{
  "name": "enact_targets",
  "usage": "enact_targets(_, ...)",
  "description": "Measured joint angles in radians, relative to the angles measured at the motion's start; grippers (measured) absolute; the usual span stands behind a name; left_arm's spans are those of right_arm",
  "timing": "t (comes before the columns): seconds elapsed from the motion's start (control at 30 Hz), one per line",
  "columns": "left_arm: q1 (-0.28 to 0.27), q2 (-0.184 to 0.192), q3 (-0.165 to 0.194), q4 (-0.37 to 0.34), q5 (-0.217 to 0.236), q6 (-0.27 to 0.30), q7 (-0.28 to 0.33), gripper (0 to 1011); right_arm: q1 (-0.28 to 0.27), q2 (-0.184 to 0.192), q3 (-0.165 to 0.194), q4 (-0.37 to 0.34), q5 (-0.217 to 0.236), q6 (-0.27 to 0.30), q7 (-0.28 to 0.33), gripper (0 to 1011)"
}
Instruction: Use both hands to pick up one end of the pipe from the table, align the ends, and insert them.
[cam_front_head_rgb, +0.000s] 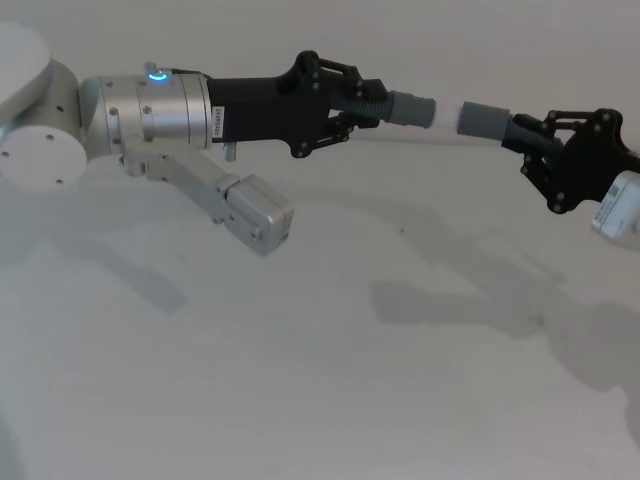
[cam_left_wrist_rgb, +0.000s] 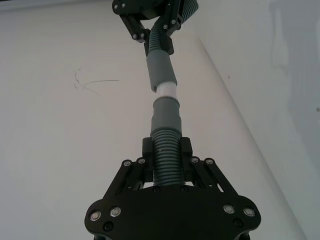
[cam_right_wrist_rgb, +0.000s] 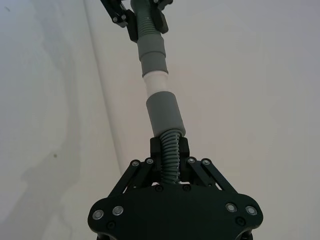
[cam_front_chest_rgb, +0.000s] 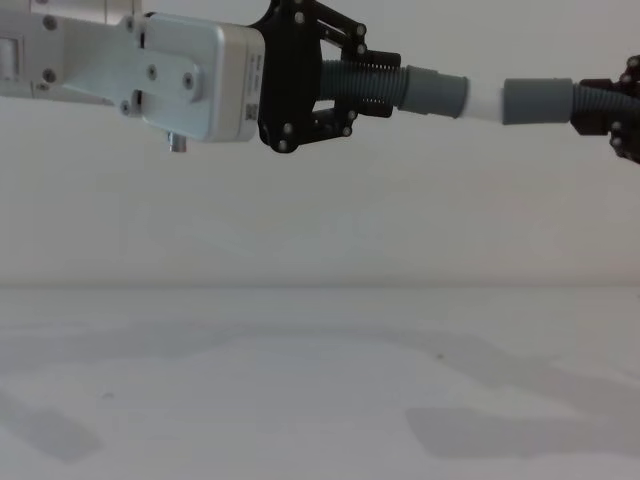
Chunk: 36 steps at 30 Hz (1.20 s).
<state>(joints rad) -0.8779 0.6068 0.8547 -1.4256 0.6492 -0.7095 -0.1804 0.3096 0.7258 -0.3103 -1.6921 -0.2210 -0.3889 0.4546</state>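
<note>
Left gripper (cam_front_head_rgb: 345, 105) and right gripper (cam_front_head_rgb: 540, 140) are each clamping a hose piece aloft, white tip (cam_front_head_rgb: 445, 114) entering cuff (cam_front_head_rgb: 485, 121), axes lining up for insertion.

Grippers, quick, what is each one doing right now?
Left gripper: shut on the dark grey ribbed hose piece with the white tip, held above the off-white table.
Right gripper: shut on the dark grey ribbed hose piece with the plain cuff.

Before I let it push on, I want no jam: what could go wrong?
The white tip has met the right cuff, yet a stretch is bare, so a slight tilt could bind it. Both grippers, left and right, hold ribbed hose, which may flex or slip. Both pieces hang above the table, so a slip drops one.
</note>
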Motion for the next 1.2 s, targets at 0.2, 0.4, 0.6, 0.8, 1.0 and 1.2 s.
enact_targets(0.2, 0.0, 0.0, 0.0, 0.0, 0.0, 0.0, 0.0, 302, -0.003, 0.001, -0.001, -0.007, 0.006, -0.001, 0.004, 186)
enact_targets(0.4, 0.0, 0.0, 0.0, 0.0, 0.0, 0.0, 0.0, 302, -0.005, 0.0, -0.001, -0.013, 0.012, 0.003, 0.005, 186)
enact_targets(0.6, 0.0, 0.0, 0.0, 0.0, 0.0, 0.0, 0.0, 302, -0.006, -0.002, -0.001, -0.016, 0.015, 0.006, 0.006, 186)
enact_targets(0.8, 0.0, 0.0, 0.0, 0.0, 0.0, 0.0, 0.0, 302, -0.007, -0.002, 0.0, -0.018, 0.017, 0.008, 0.006, 186)
enact_targets(1.0, 0.0, 0.0, 0.0, 0.0, 0.0, 0.0, 0.0, 302, -0.007, -0.003, 0.001, -0.019, 0.018, 0.009, 0.007, 186)
enact_targets(1.2, 0.0, 0.0, 0.0, 0.0, 0.0, 0.0, 0.0, 302, -0.008, -0.003, 0.001, -0.02, 0.019, 0.01, 0.007, 186)
